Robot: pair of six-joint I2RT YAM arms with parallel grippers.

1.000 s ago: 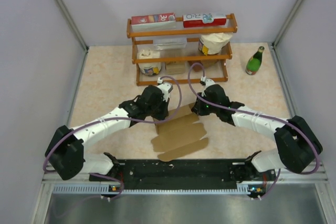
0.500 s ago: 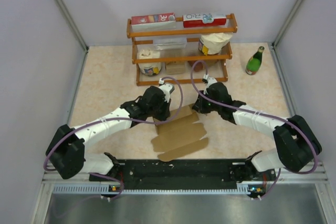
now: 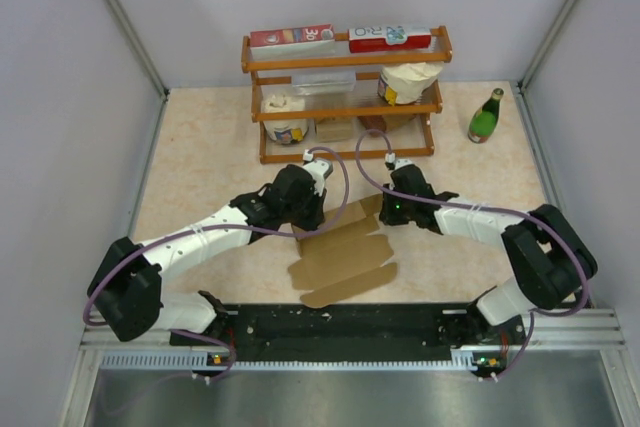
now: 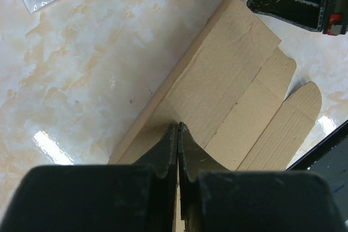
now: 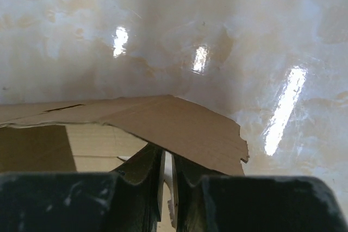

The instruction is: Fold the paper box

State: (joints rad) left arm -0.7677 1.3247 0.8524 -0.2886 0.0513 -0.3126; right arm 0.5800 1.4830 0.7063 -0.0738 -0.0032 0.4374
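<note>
**Both arms reach inward, grippers pinched low**

In the top view the 2 arms stretch from their bases at the lower corners toward the frame's centre, elbows out and wrists tipped down. The left gripper (image 3: 306, 223) has its fingers (image 4: 163, 150) pressed flat together on an edge of the paper box (image 3: 342, 257). The right gripper (image 3: 388, 215), just right of centre, has its fingers (image 5: 147, 161) a thin slit apart, nipping a raised flap.

The left arm (image 3: 200, 237) and right arm (image 3: 480, 225) have white link shells between bulky black joint housings. A thin purple cable (image 3: 345, 187) runs along each. The left claw (image 4: 178, 129) and right claw (image 5: 167, 158) have matte black, scuffed fingers.
</note>
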